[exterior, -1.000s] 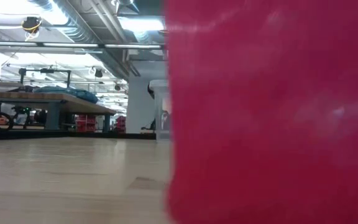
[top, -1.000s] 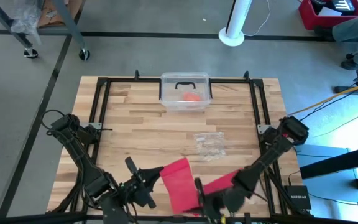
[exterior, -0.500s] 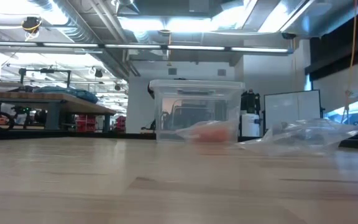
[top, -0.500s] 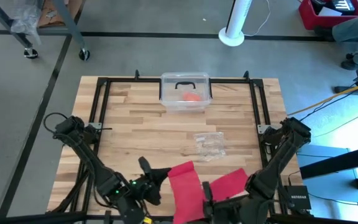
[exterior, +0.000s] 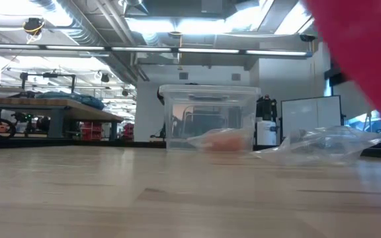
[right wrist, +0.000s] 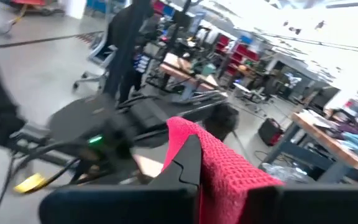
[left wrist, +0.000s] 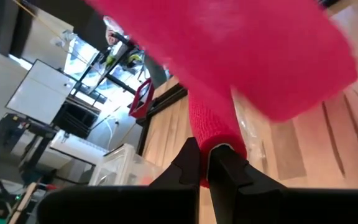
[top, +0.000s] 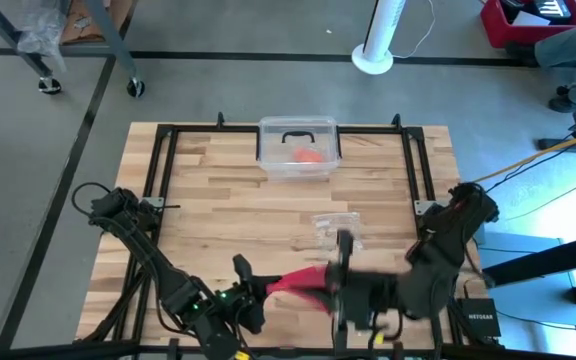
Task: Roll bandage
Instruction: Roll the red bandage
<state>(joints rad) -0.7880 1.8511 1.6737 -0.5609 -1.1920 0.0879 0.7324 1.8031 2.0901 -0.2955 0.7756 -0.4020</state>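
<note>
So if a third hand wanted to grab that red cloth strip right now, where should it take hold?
Probably the slack middle of the bandage, from above. Its ends are taken: the left gripper is shut on one, the right gripper on the other, so it hangs between them above the table, with only the middle span free.

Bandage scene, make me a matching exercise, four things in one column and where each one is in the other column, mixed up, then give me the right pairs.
Things:
1. bandage
2. clear bin
3. plastic bag
4. orange-red lump

Places:
A. inside the bin
B. middle of the table
C. far edge of the table
D. stretched between the left gripper and right gripper, near edge

Pairs: 1-D, 2-C, 3-B, 4-A
</note>
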